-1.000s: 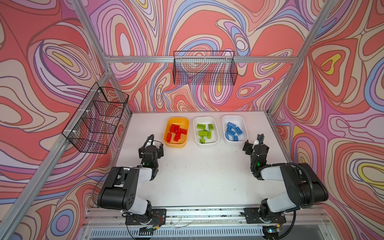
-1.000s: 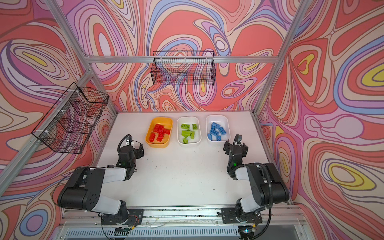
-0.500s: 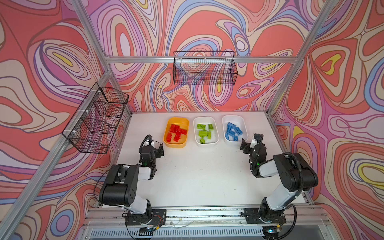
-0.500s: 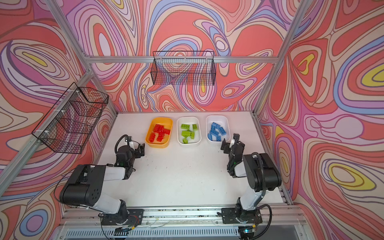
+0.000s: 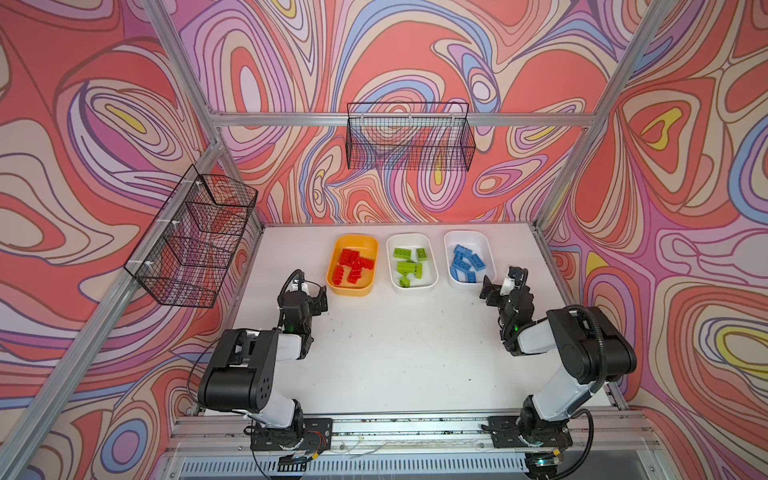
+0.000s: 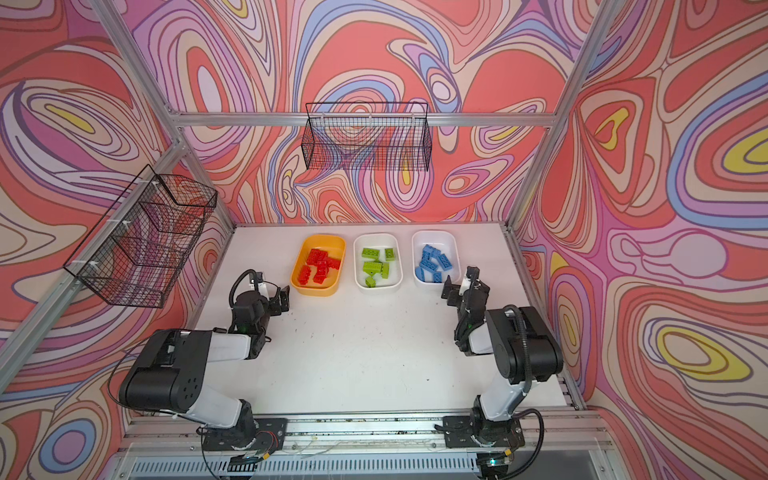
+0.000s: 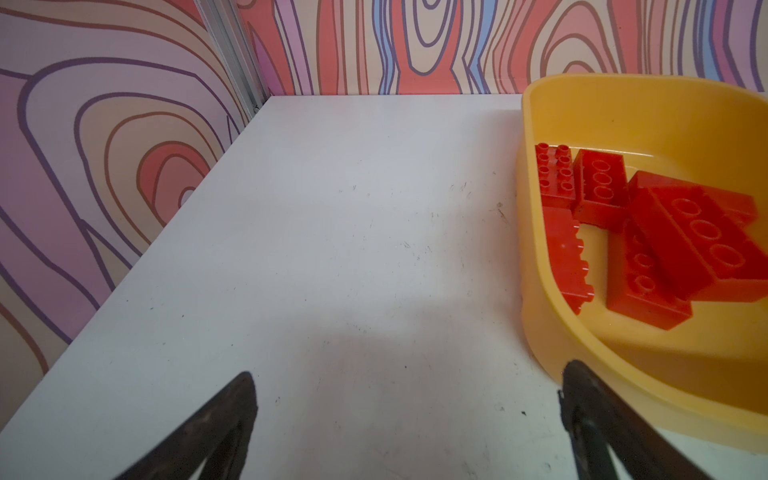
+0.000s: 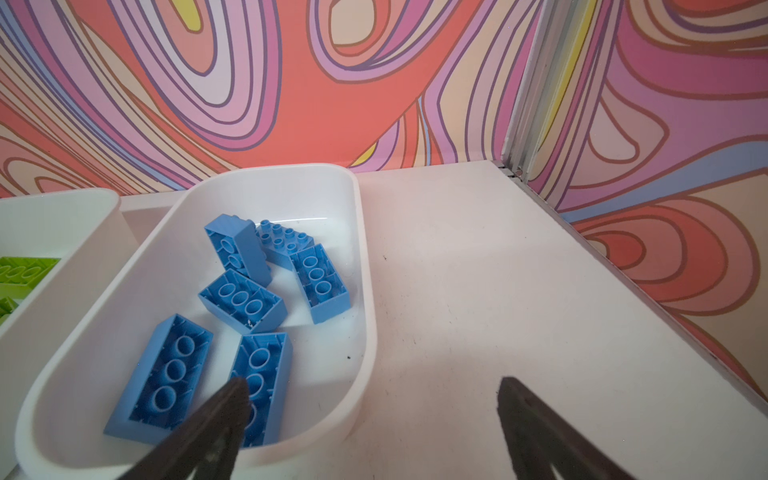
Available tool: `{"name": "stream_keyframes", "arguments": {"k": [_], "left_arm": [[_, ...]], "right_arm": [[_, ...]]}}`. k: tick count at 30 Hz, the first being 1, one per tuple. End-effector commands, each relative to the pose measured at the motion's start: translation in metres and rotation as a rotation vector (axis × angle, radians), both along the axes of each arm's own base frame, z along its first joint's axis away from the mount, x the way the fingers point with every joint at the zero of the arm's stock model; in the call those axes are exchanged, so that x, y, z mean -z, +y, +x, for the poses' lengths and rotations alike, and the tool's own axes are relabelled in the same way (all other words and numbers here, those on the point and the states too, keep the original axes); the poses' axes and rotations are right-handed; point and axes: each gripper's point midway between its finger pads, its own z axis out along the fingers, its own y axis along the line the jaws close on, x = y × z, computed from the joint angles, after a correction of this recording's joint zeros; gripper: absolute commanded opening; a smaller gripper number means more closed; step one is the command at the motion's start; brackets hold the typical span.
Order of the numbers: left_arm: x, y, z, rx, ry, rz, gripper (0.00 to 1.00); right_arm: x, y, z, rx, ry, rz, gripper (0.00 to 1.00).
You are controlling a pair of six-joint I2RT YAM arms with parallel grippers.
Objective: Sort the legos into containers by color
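Observation:
Three containers stand in a row at the back of the table in both top views. The yellow-orange tub (image 5: 351, 291) (image 6: 316, 291) (image 7: 536, 324) holds several red legos (image 5: 353, 266) (image 6: 320, 266) (image 7: 685, 237). The middle white tub (image 5: 415, 289) (image 8: 83, 208) holds green legos (image 5: 409, 266) (image 6: 374, 268) (image 8: 20, 270). The right white tub (image 5: 490, 249) (image 8: 365, 291) holds blue legos (image 5: 465, 264) (image 6: 432, 262) (image 8: 245, 299). My left gripper (image 5: 311, 293) (image 6: 272, 293) (image 7: 411, 370) is open and empty over bare table, just left of the yellow tub. My right gripper (image 5: 500, 282) (image 6: 461, 284) (image 8: 372, 380) is open and empty at the blue tub's near right corner.
A black wire basket (image 5: 409, 137) hangs on the back wall and another (image 5: 191, 237) on the left wall, both above the table. Patterned walls and aluminium posts (image 7: 232, 50) (image 8: 528, 104) close in the white table (image 5: 395, 353) on three sides.
Both arms have shifted posture a little and the right gripper has edged left toward the blue tub. Both grippers have stayed open and empty.

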Motion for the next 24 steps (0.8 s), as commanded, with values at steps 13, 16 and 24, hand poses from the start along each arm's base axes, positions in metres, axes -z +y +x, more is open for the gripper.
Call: {"name": "stream_keyframes", "arguments": {"k": [13, 16, 24], "left_arm": [[-0.0058, 0.0006, 0.0023, 0.003, -0.033, -0.010, 1.00], [-0.0059, 0.0009, 0.0023, 0.002, -0.034, -0.010, 1.00], [-0.0057, 0.0012, 0.0022, 0.000, -0.033, -0.011, 1.00]], "right_arm": [[-0.0044, -0.0011, 0.0012, -0.002, -0.018, -0.018, 0.98], [-0.0044, -0.0009, 0.0019, -0.002, -0.016, -0.018, 0.98], [-0.0051, -0.0003, 0.0013, -0.004, -0.019, -0.019, 0.98]]}}
